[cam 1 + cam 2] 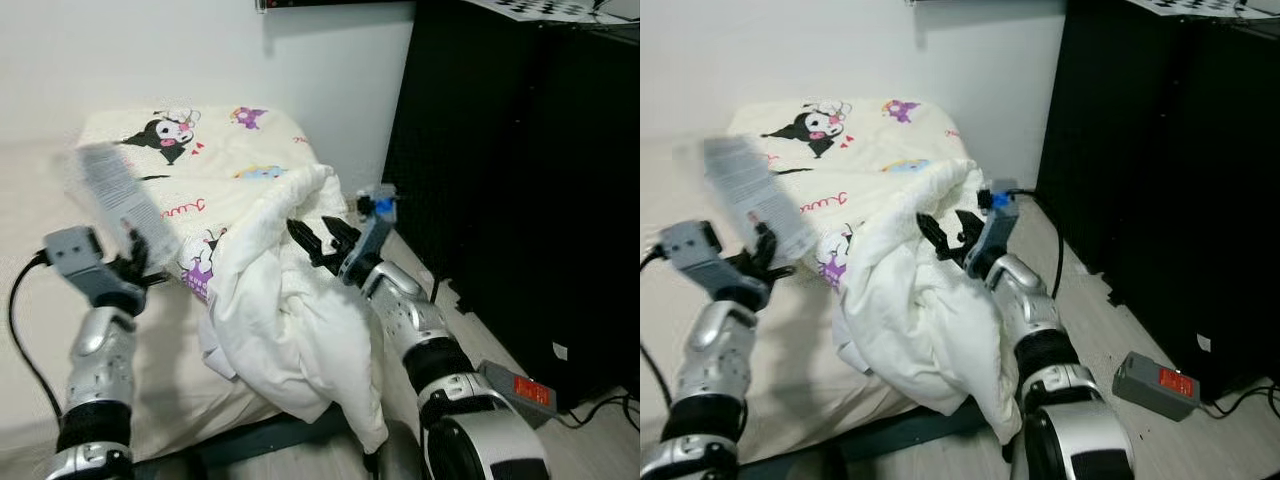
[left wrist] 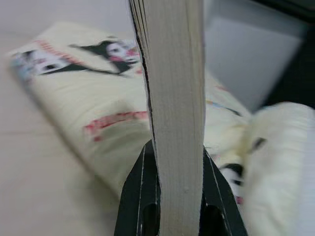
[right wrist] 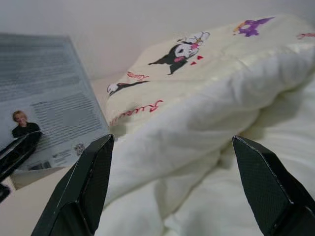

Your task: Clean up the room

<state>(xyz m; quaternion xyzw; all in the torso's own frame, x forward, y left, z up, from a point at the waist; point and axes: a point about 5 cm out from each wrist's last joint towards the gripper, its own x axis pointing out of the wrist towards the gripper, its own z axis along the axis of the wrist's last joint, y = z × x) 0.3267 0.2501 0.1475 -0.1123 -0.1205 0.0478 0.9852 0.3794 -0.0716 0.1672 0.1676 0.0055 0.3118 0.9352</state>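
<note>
Two raised arms: left gripper (image 1: 133, 262) grasps a book (image 1: 120, 195); right gripper (image 3: 172, 189) spread over blanket (image 1: 290, 330).

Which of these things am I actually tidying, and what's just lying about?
Job:
book, clamped in the left gripper
white blanket, under the open right gripper

Lying about:
cartoon pillow
grey box on the floor
black cabinet

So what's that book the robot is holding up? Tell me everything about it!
The book is a thick grey paperback. Its cover carries lines of small print and a little photo of a person. The left gripper is shut on its lower edge, one black finger on each side of the cream pages, holding it upright and tilted above the bed, beside the cartoon-printed pillow. It looks blurred in the head views.
</note>
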